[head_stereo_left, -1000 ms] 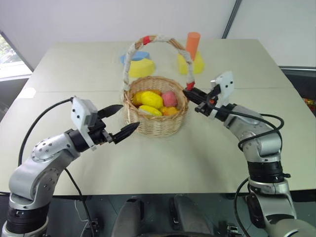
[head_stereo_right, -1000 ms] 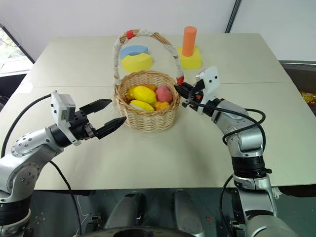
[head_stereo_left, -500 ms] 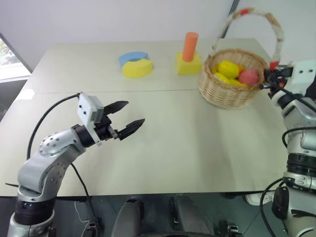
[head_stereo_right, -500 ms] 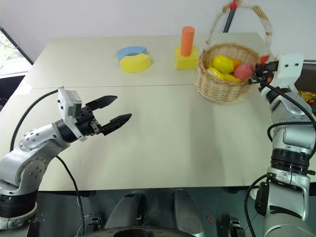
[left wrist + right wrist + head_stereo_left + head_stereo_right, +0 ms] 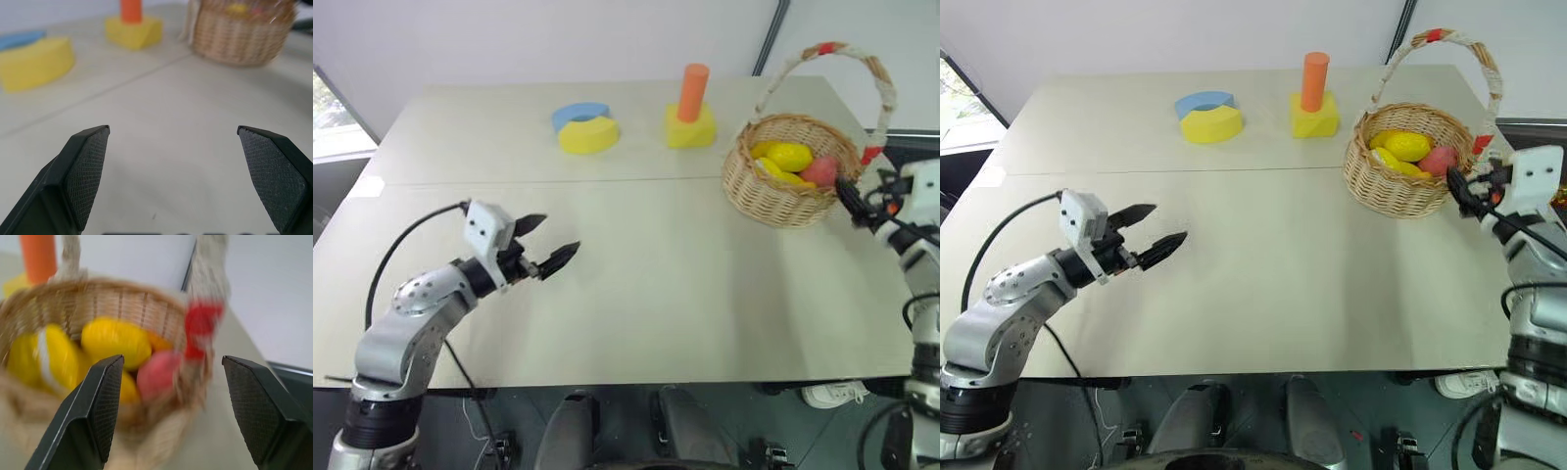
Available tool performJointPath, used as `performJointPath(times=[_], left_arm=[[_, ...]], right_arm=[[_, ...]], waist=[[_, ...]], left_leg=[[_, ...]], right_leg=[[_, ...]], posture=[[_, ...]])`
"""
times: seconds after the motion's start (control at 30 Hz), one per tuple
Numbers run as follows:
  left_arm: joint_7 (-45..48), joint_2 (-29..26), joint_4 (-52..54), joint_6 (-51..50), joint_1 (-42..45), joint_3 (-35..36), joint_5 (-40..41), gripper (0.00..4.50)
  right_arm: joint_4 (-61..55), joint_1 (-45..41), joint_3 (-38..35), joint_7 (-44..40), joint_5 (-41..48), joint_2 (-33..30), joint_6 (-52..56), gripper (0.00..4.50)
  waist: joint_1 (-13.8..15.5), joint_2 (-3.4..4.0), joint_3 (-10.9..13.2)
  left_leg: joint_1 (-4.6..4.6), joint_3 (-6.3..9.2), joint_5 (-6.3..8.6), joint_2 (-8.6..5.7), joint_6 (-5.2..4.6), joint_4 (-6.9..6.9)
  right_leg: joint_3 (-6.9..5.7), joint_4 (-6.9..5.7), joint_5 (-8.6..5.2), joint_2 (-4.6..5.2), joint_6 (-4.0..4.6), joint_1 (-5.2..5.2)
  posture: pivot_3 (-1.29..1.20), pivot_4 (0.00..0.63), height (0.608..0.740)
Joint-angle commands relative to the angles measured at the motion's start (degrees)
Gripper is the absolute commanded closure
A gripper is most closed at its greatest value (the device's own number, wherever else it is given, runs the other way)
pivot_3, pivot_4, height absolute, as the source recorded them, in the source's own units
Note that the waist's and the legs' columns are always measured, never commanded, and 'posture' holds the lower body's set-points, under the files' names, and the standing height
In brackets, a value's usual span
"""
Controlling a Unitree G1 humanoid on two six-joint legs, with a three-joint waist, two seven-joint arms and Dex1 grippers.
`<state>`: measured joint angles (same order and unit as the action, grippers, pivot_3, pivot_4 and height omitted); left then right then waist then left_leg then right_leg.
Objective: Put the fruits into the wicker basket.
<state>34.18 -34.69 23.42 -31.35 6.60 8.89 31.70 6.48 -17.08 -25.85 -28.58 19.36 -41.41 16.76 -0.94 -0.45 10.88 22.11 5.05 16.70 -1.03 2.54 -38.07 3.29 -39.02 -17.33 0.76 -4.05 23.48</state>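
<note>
Wicker basket (image 5: 790,182) sits on far right part of table (image 5: 636,284), just in front of right gripper (image 5: 850,196). Fruits in it: yellow lemon (image 5: 789,156), pink peach (image 5: 819,171), more yellow-orange pcs beneath. No loose fruit visible on table, so task looks essentially done.

R gripper: jaws apart w/ nothing between them per right wrist view; basket rim and red wrap at handle base (image 5: 201,328) lie right ahead of fingers. Not holding basket.

L gripper (image 5: 1154,242): jaws wide, empty, hovering over near left of table, well apart from basket.

Distractors at far side: orange cylinder on yellow base (image 5: 690,113) just left of basket; yellow and blue ring blocks (image 5: 585,129) further left. Not fruit, leave alone.

Risks (judgement):
- R fingers very close to rim/handle; withdrawal could snag wicker or handle, drag or tip basket, spill fruit.
- Basket near right table edge; a nudge rightward could push it off.
- Basket close to cylinder; a shove left could topple it.
</note>
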Motion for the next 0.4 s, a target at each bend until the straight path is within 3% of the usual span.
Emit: performJointPath(times=[0.03, 0.2, 0.4], left_arm=[[-1.1, -0.7, -2.5, 5.0, -4.3, 5.6, -3.7, 0.0], [-1.7, -0.4, -4.5, 8.2, -9.6, 9.4, -5.6, 0.0], [-3.8, 1.2, -1.8, 6.9, -14.1, 13.1, -4.4, 0.0]], right_arm=[[-8.9, 5.7, -0.5, -9.8, 5.4, -1.6, -0.6, 1.03], [-16.2, 9.9, 7.1, -16.9, 5.9, -0.9, -0.6, 1.03], [-12.2, 5.3, 14.2, -18.6, 3.4, 2.3, -2.5, 1.03]], waist=[[-0.3, 0.0, 0.0], [-0.8, -0.01, 0.0], [-1.1, -0.05, 0.0]], left_leg=[[-0.06, -0.01, 0.0, 0.05, -0.01, 0.03], [-0.69, -0.15, 0.01, 0.19, -0.01, 0.09], [-0.75, -0.16, 0.01, 0.19, 0.0, 0.07]], right_leg=[[0.07, 0.0, 0.0, -0.03, 0.0, -0.01], [0.25, -0.01, -0.01, -0.14, -0.01, -0.49], [0.28, 0.01, -0.01, -0.11, -0.01, -0.59]], posture=[[0.0, 0.15, 0.74], [0.0, 0.15, 0.74], [0.0, 0.15, 0.74]])
